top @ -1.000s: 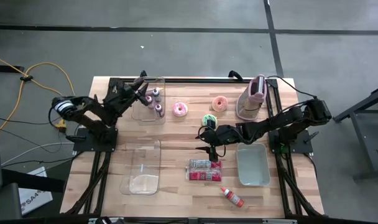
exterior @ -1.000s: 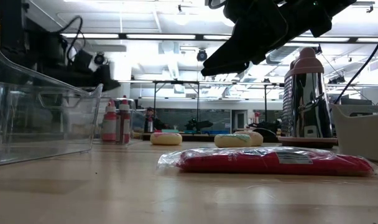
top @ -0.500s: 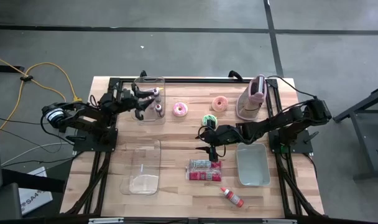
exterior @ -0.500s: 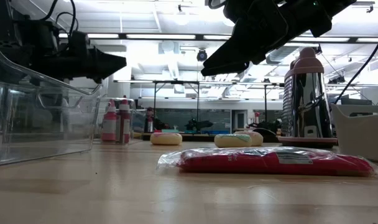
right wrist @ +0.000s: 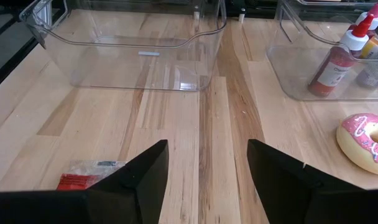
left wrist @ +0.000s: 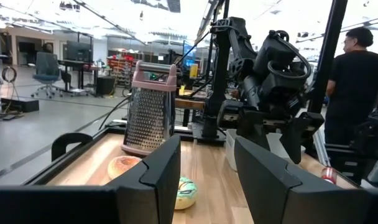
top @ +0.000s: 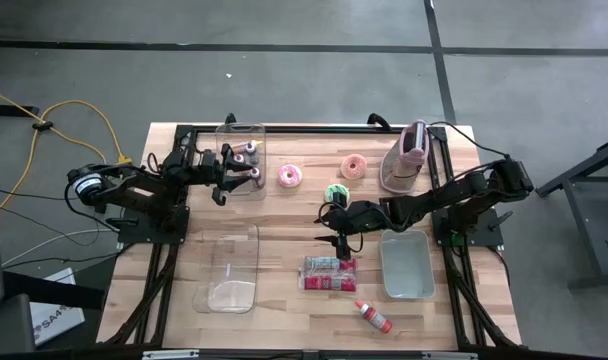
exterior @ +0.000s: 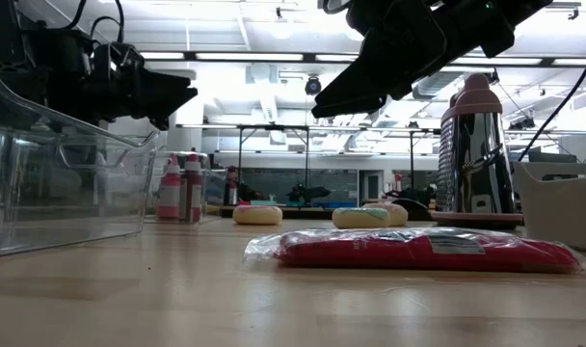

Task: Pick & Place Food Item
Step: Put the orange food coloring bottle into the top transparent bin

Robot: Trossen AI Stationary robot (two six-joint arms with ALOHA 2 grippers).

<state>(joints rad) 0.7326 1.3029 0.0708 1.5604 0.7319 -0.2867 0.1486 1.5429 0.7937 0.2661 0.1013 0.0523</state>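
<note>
**A:** What has just changed?

**B:** Your left gripper [top: 227, 178] has swung from the far edge of the bottle bin [top: 227, 131] round towards its near side, and hangs above the bin, fingers apart and empty. Your right gripper [top: 336, 228] has not moved; it hovers with fingers apart, holding nothing, just beyond the red food packet [top: 329, 273].

**A:** What does that mean for the task?

**B:** You have grasped no food item yet. The left gripper now points towards the pink donut [top: 288, 177], which looks like the likeliest target. The orange donut [top: 353, 166] and green donut [top: 335, 193] lie farther right.

**A:** And the surface and room?

**B:** You work on a pale wooden table [top: 284, 300] carrying an empty clear bin [top: 230, 268] near left, a grey tray [top: 406, 264] near right and a grater [top: 406, 158] far right. In the left wrist view, a person [left wrist: 358, 87] stands beyond the table.
</note>
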